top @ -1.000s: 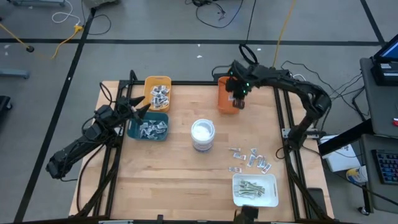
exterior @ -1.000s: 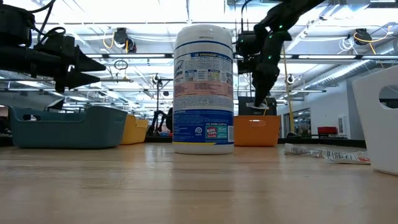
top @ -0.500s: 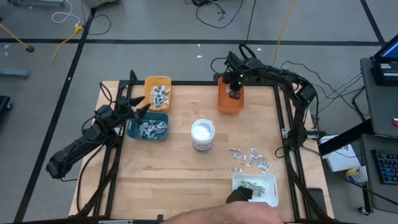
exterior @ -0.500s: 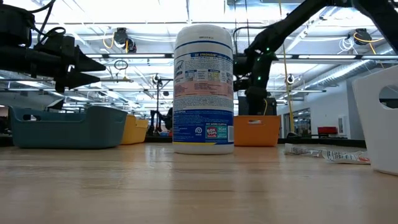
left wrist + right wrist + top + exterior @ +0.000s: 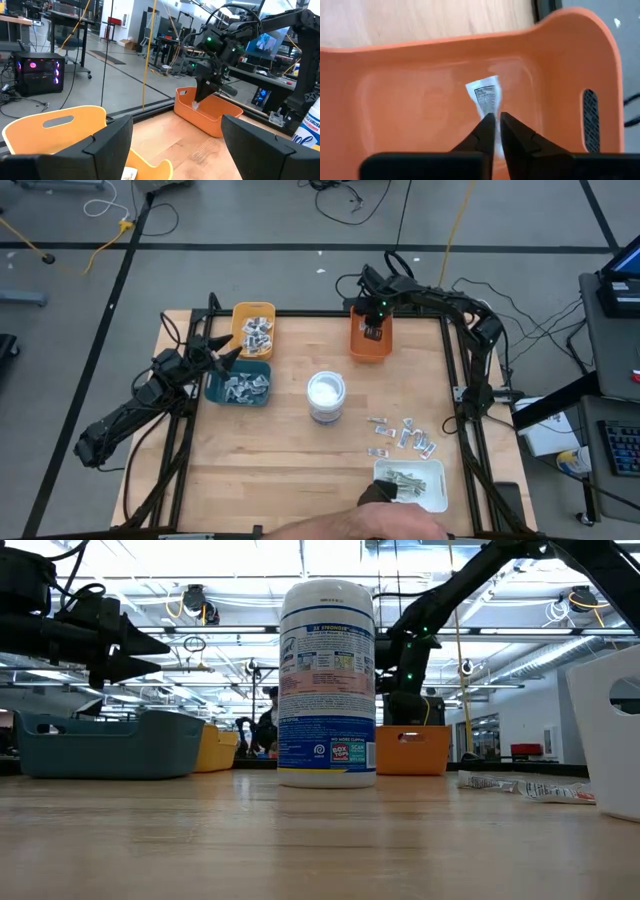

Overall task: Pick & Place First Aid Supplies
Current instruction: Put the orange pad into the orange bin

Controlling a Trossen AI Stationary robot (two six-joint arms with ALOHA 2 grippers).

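Right gripper (image 5: 496, 120) is dipping into the orange bin (image 5: 570, 65), fingers nearly together, half hiding a packet (image 5: 486, 97); left fingers (image 5: 107, 145) are gaping apart.

The table (image 5: 300, 470) is pale wood with a visible grain. One bin (image 5: 369, 345) is orange, another bin (image 5: 252, 328) yellow, a third bin (image 5: 238, 386) teal. The canister (image 5: 327, 680) is white with a blue band, a pink panel and small red print. The tray (image 5: 410, 485) is white, its strips (image 5: 405, 479) pale green. The packet (image 5: 487, 100) in the orange bin is white with dark print. Loose packets (image 5: 403, 436) on the wood are silvery-white. Both arms are black, the right gripper (image 5: 496, 131) too
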